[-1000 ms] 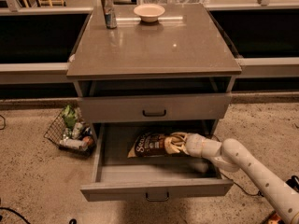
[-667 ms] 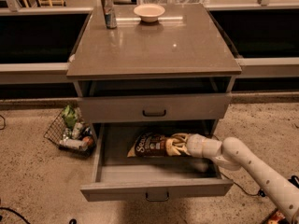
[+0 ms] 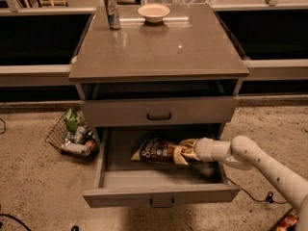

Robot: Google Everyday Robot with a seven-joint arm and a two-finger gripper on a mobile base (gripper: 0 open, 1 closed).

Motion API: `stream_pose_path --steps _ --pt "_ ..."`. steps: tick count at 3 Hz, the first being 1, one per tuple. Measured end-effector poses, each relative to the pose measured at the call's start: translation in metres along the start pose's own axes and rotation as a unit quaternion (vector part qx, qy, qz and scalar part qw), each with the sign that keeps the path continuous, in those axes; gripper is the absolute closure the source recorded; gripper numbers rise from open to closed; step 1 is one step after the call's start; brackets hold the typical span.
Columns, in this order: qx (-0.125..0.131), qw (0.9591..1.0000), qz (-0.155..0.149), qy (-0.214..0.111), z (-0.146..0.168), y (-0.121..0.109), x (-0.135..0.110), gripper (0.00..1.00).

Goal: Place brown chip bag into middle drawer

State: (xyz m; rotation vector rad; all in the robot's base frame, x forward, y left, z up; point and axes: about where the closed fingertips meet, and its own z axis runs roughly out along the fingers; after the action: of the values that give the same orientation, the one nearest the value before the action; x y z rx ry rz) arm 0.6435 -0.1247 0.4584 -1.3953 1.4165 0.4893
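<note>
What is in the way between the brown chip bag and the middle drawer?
Nothing visible. The brown chip bag is already within the open middle drawer, over its tray, and the gripper is at the bag's right end, inside the drawer too.

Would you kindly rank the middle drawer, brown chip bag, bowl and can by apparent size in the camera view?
middle drawer
brown chip bag, claw at its right end
bowl and can: alike, unranked

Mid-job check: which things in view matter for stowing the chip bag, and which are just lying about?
Job: brown chip bag, lying in the open middle drawer; gripper at the bag's right end.
Lying about: can and bowl on the cabinet top; wire basket low at the left; upper drawer.
</note>
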Motion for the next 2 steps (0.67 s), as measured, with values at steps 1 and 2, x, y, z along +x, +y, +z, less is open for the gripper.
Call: stream_pose_path --steps 1,2 --pt "-0.017 0.9998 0.007 0.012 -0.0026 0.0028 0.0038 0.75" --pt "-0.017 0.9997 0.008 0.013 -0.0027 0.0031 0.0043 0.52"
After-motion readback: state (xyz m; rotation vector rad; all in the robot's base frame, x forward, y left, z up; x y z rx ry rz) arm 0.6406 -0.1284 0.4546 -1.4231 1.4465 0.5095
